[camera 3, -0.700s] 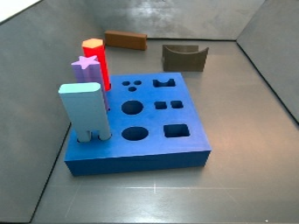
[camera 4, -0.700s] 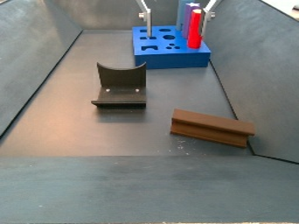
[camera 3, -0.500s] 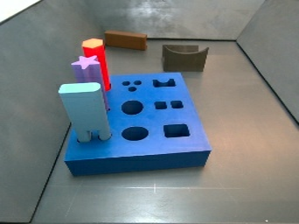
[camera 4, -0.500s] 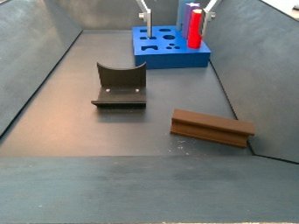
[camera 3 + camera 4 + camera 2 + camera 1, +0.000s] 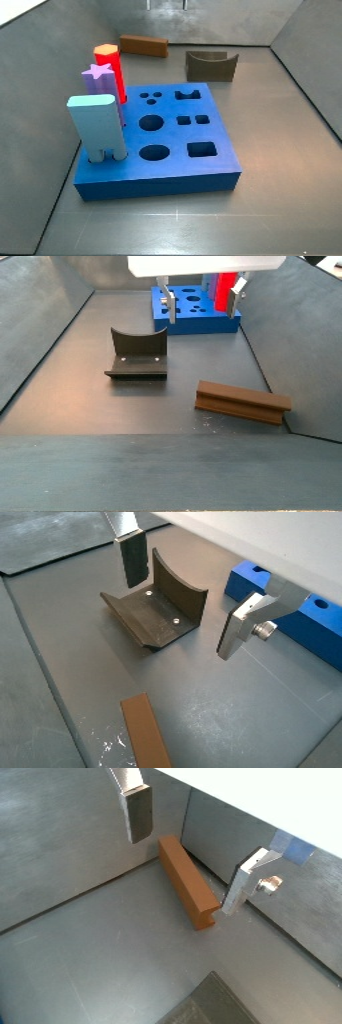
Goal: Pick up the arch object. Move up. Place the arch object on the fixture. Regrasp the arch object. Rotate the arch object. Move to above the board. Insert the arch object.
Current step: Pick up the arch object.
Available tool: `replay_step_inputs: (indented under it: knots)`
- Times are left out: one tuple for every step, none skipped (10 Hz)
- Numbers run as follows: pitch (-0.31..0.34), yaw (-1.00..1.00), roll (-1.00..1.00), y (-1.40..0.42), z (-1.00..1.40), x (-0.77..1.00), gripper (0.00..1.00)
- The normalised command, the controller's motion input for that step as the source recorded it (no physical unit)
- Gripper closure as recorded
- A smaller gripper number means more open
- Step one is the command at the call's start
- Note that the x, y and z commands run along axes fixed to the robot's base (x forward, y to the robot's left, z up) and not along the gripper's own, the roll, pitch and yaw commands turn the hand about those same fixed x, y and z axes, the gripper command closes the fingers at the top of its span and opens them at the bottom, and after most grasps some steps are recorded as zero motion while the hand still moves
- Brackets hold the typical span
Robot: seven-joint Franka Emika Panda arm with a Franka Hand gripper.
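Note:
The arch object, a long grooved brown bar, lies flat on the grey floor near a wall; it also shows as the arch object and, in a wrist view, the arch object. The fixture, a dark block with a curved notch, stands apart from it, below the fingers in a wrist view. The blue board with its cut holes sits behind. My gripper hangs open, high over the floor in front of the board, with nothing between its fingers.
On the board stand a red hexagonal peg, a purple star peg and a pale blue block. Grey walls enclose the floor on all sides.
The gripper has come down and forward in a side view: earlier only its fingertips showed at the top edge, now its white body shows too. The arch object, fixture and board have not moved.

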Motion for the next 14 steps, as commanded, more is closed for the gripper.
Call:
replay_step_inputs:
  knots:
    - [-0.091, -0.89, -0.01, 0.00, 0.00, -0.14, 0.00]
    - [-0.084, -0.93, -0.02, 0.00, 0.00, -0.06, 0.00]
    - [-0.089, -0.93, -0.01, 0.00, 0.00, -0.06, 0.00]
    - [-0.084, -0.85, 0.00, 0.02, 0.00, -0.13, 0.00]
    - [-0.084, -0.76, 0.00, 0.10, 0.00, -0.17, 0.00]
    - [-0.003, -0.07, -0.01, 0.23, 0.00, -0.09, 0.00]
    - [0.000, 0.00, -0.02, 0.00, 0.00, 0.00, 0.00]
    - [0.000, 0.13, -0.03, 0.08, -0.09, -0.01, 0.00]
    - [-0.017, 0.34, -0.02, 0.17, -0.19, -0.08, 0.00]
    - [-0.034, 0.43, -0.04, 0.17, -0.23, -0.13, 0.00]
    - [-0.043, 0.54, -0.07, 0.09, -0.31, -0.10, 0.00]
    - [-0.051, 0.82, -0.13, 0.00, -0.45, -0.01, 0.00]
    - [-0.020, 0.97, -0.10, 0.00, -0.49, 0.00, 0.00]
    - [-0.063, 1.00, -0.07, 0.00, -0.48, 0.00, 0.00]
